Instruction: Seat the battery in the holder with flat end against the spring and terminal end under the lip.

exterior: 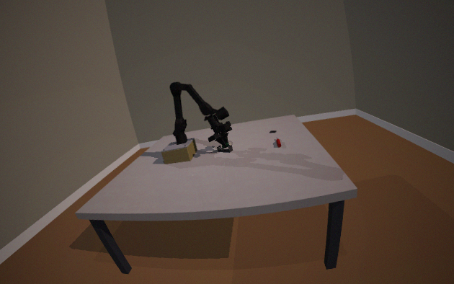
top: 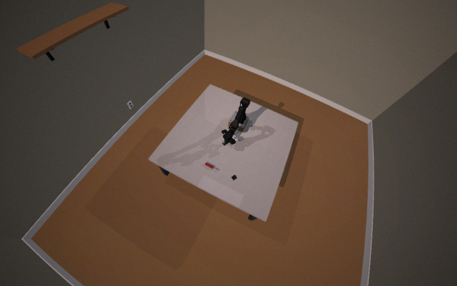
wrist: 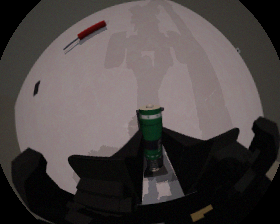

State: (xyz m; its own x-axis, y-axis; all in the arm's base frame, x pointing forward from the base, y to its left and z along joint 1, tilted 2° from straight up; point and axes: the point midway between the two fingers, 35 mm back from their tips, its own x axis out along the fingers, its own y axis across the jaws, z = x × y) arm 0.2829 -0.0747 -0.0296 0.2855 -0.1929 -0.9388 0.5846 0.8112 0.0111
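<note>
Tool (wrist: 151,156) grips green battery (wrist: 151,125) low over grey table (wrist: 204,63).

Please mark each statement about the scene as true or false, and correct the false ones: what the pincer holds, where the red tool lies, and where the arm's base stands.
1. The pincer is shut on the green battery. True.
2. The red-handled tool lies on the floor. False: it lies on the table.
3. The arm's base stands on a tan block. True.
4. The small black piece touches the red-handled tool. False: they lie apart on the table.
5. The pincer is open and holds nothing. False: it grips the battery between its fingers.
6. A wooden shelf is mounted on the wall. True.
</note>
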